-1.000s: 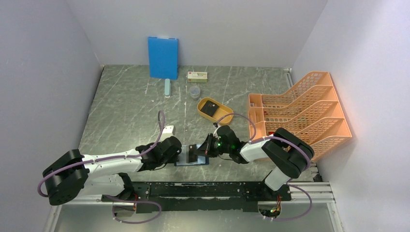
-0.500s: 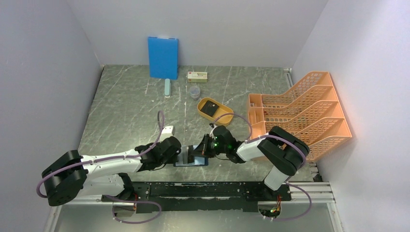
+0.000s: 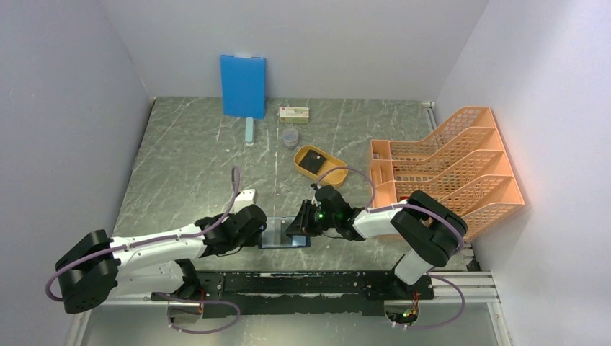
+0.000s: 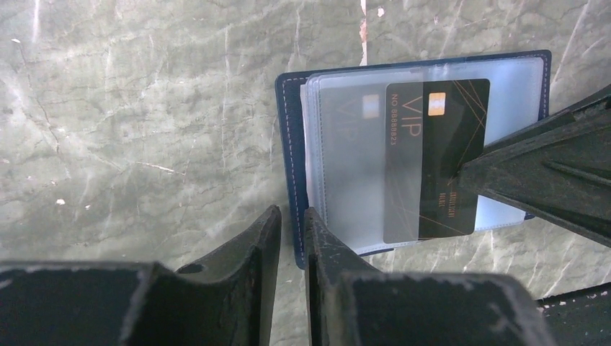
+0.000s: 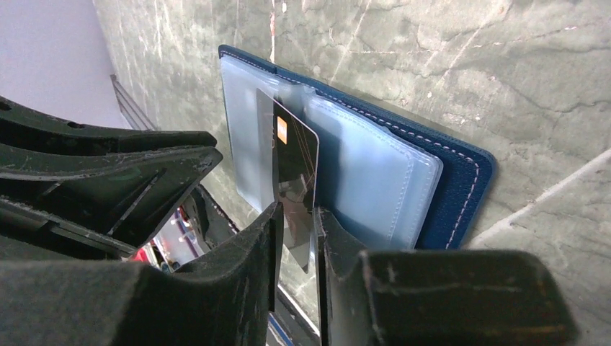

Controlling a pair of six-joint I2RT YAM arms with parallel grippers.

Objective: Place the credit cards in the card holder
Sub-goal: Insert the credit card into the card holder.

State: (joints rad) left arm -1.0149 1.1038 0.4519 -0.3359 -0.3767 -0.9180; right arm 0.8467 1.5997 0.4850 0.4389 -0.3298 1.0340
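Observation:
The navy card holder (image 3: 277,240) lies open on the table near the arm bases, its clear sleeves (image 4: 346,166) facing up. My left gripper (image 3: 265,232) is slightly open around the holder's left cover edge (image 4: 290,144), its fingertips (image 4: 268,223) almost together. My right gripper (image 3: 297,226) is opening around a black VIP credit card (image 4: 436,158), which is tilted, with its left part inside a clear sleeve. In the right wrist view the card (image 5: 294,158) stands between my fingers (image 5: 270,238) over the holder (image 5: 461,180). A dark card-like item (image 3: 312,162) lies in the yellow tray.
The yellow-orange oval tray (image 3: 336,173) sits behind the holder. An orange file rack (image 3: 447,169) stands at the right. A blue board (image 3: 243,85) leans on the back wall, with a small box (image 3: 294,113), a clear cup (image 3: 290,137) and a pale bar (image 3: 249,131) nearby. The white block (image 3: 250,194) at the left is part of my left arm.
My right gripper has barely moved and is starting to open around the black card. My left arm has shifted slightly and has loosened its grip on the holder's edge.

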